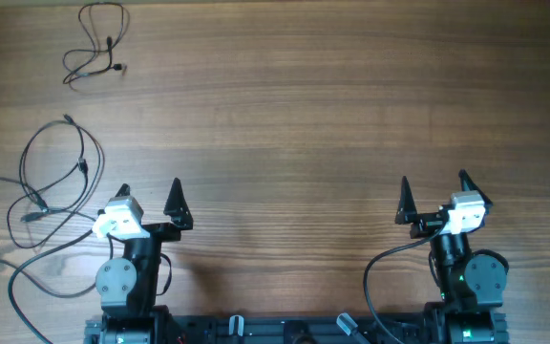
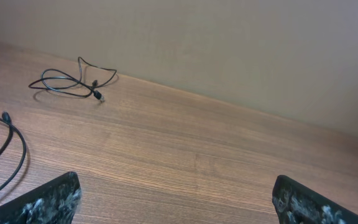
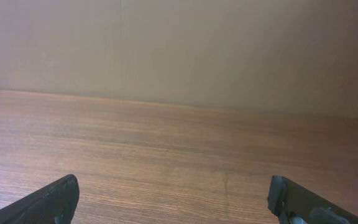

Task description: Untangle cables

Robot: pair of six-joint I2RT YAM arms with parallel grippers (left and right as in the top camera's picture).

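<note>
**Two thin black cables, lying apart at left side of table**

Far cable [image 1: 109, 43] [image 2: 73, 83]: very thin black wire, flat on the wood at the far left corner. Small loose coil, one open loop on the far side, strands crossing below it, tiny plug ends sticking out toward the near right. Compact and slack.

Near cable [image 1: 42, 204] [image 2: 22, 152]: same thin black wire, at the left edge and nearer. Wider, looser loops, roughly oval, with strands crossing at the near-left end; one small plug tip points far. Partly cut off in the left wrist view.

The two are well apart, not touching.
</note>
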